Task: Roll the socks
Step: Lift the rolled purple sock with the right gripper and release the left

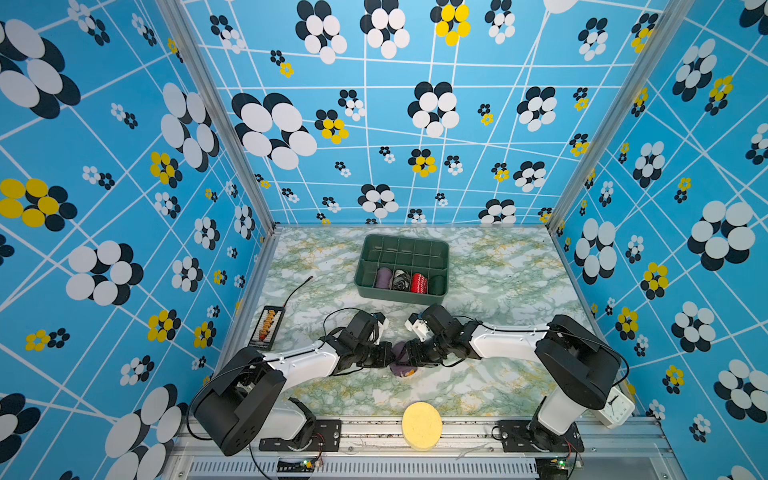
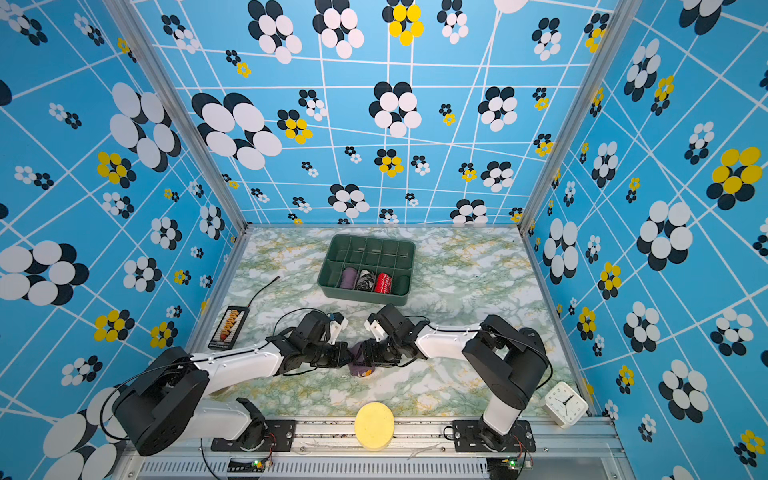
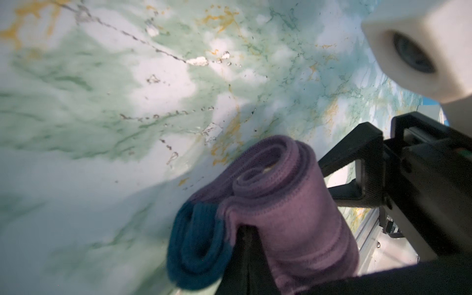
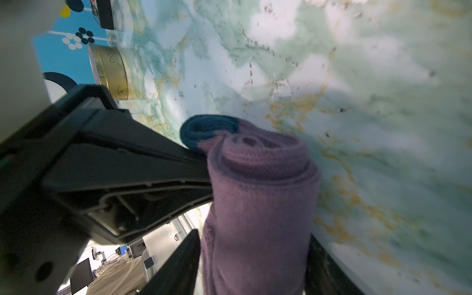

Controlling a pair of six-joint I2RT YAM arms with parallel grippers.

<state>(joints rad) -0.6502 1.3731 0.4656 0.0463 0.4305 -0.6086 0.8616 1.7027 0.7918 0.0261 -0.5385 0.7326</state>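
Low in the frame's centre, my left hand [image 1: 384, 356] pinched the rolled socks [image 1: 402, 369] tight while my right hand [image 1: 413, 354] clasped them in a wider grip.

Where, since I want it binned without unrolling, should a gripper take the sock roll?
Across the purple middle of the sock roll, jaws pressing its curved sides, probably coming from the end away from the blue toe. That squeezes all wraps together; the toe sticks out loose beside the coil and would not hold it shut.
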